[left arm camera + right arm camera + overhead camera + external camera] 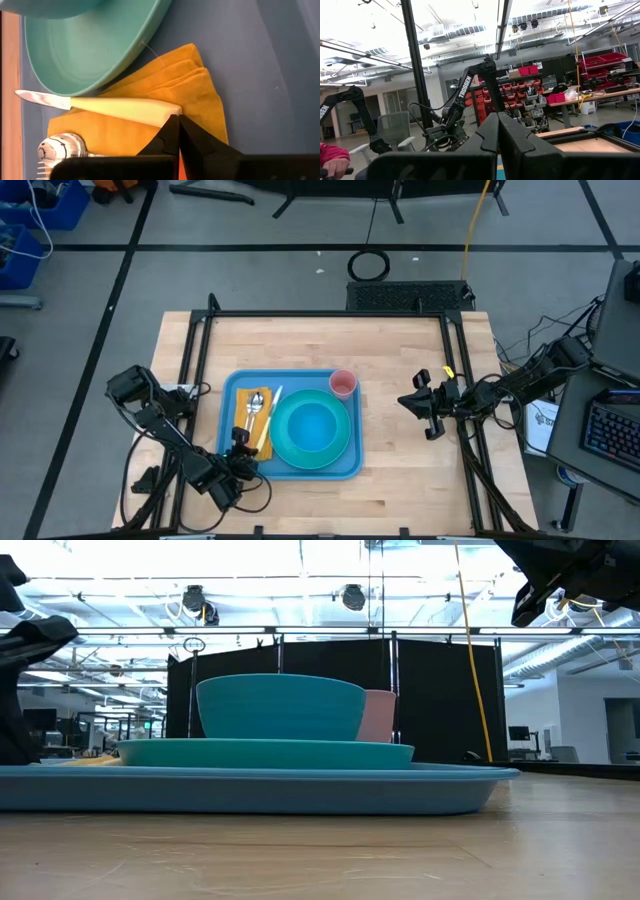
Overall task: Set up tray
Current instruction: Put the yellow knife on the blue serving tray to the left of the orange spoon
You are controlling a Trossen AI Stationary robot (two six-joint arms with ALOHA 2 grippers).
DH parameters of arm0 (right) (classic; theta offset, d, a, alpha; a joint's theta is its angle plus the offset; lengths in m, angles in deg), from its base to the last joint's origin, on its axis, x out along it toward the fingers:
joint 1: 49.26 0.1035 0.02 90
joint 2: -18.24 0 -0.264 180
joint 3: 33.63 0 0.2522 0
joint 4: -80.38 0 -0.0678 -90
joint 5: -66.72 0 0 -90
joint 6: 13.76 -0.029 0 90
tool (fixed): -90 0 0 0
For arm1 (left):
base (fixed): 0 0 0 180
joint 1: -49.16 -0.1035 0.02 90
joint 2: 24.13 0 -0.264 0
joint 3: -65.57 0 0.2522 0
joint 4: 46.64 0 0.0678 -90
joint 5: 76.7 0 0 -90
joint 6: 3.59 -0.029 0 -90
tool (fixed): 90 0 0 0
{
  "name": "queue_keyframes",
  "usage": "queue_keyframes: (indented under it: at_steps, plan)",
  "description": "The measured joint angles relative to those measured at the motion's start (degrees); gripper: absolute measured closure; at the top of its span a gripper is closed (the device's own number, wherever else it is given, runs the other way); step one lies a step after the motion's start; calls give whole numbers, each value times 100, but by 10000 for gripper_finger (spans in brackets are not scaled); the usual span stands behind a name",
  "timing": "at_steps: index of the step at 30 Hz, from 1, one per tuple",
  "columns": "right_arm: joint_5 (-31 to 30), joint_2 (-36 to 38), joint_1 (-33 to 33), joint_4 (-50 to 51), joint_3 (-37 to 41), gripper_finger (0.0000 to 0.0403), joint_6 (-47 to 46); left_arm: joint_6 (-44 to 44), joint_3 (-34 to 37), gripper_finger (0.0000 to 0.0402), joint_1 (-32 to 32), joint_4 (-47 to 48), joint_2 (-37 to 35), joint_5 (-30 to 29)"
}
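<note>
The light-blue tray (345, 465) lies on the wooden table. It holds a teal plate (340, 442) with a teal bowl (280, 705) on it, a pink cup (343, 384) and an orange napkin (200, 100). On the napkin lie a cream-handled knife (120, 107), a spoon (60, 147) and a fork. The knife's blade reaches the plate's rim. My left gripper (177, 119) is shut, low over the tray's near left corner, at the knife's handle end. My right gripper (404, 402) is shut and raised at the table's right side, on nothing. My left gripper's shut fingertips (172, 125) meet the free end of the knife's cream handle (167, 114). They come slanting down from the table's near left, roughly crosswise to the knife. The knife lies flat on the napkin. Whether the tips also press the napkin I cannot tell.
A black metal frame (330, 312) runs along the table's far and side edges. Bare wood (400, 500) shows to the right of the tray and in front of it. The room beyond holds another robot arm (470, 85), shelves and a person's red sleeve (332, 152).
</note>
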Motion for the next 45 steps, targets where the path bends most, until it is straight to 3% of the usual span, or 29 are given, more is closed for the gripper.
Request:
queue_keyframes:
  at_steps: [20,27,34,38,45]
  plan:
    - [-1,0,1,-1,1,403,0,515,-49,399,-67,-21,4,362]
    - [0,0,0,-1,2,403,0,852,-133,375,-20,164,-28,308]
    - [0,0,-1,-1,0,403,0,1085,-286,365,42,311,-675,196]
    - [0,0,-1,-1,2,403,0,1689,-289,364,-60,447,-1018,30]
    - [-1,0,-1,-1,2,403,0,2526,-289,361,-723,434,-1270,630]
